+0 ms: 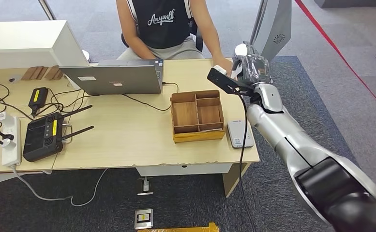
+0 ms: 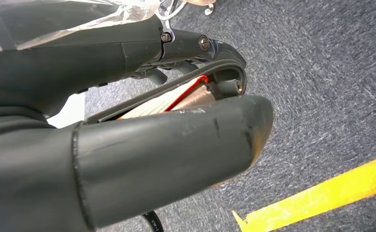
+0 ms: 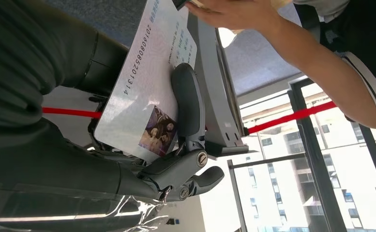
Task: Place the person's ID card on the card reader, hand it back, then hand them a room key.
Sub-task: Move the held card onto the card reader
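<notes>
**ID card in the robot's hand at the far edge of the desk**

The ID card (image 3: 147, 82) is lying flat in the robot's right hand (image 1: 252, 67), pinned by a dark finger (image 3: 188, 104) pressing across its printed face, with the thumb behind it. The person's hand (image 3: 234, 12) is near the card's far end, so card, robot hand and person's hand are all close together above the desk's (image 1: 127, 140) far right corner, in front of the seated person (image 1: 164, 26).

Whether the card is coming to the robot or going back cannot be told; either way, a clean handover is calling for the right hand keeping its pinch steady and level until the other side is clearly carrying the card, with no tugging or twisting.

The card reader (image 1: 239, 134) is sitting near the desk's front right edge, just beside the wooden tray (image 1: 197, 116); if reading is next, the card is needing to go down flat on it.

The left hand (image 2: 176, 140) is hanging over the carpet, fingers curled in near the thumb; what lies between them cannot be told.
</notes>
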Available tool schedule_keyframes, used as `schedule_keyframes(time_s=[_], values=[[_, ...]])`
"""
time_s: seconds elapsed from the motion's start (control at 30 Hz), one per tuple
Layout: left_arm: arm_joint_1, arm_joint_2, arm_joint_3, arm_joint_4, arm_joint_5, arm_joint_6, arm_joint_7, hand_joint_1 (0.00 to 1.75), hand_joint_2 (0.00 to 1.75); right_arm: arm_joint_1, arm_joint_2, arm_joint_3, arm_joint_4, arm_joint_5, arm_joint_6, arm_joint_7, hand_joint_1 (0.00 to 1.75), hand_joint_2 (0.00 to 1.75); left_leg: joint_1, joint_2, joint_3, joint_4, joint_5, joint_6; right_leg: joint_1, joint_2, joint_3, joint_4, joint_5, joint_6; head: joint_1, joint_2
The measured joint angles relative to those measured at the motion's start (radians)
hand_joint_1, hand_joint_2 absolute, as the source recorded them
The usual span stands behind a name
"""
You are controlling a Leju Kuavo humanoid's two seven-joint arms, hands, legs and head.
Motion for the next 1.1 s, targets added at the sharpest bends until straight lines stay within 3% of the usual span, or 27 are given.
schedule_keyframes(time_s=[0.5,1.1], values=[[0.002,0.0,0.001,0.0,0.04,0.01,0.016,0.0,0.0,0.117,-0.075,-0.006,0.0,-0.045,0.032,0.017,1.75,1.75,0.0,0.0,0.0,0.0,0.0,0.0,0.0,0.0,0.0,-0.001,0.0,0.0,0.0,0.0],[0.002,-0.002,0.004,0.0,0.067,0.027,0.033,0.0,0.0,0.179,-0.102,-0.028,0.002,-0.083,0.044,0.008,1.75,1.75,0.0,0.0,0.0,0.0,0.0,0.0,0.0,0.0,0.0,-0.001,0.0,0.0,0.0,0.0]])
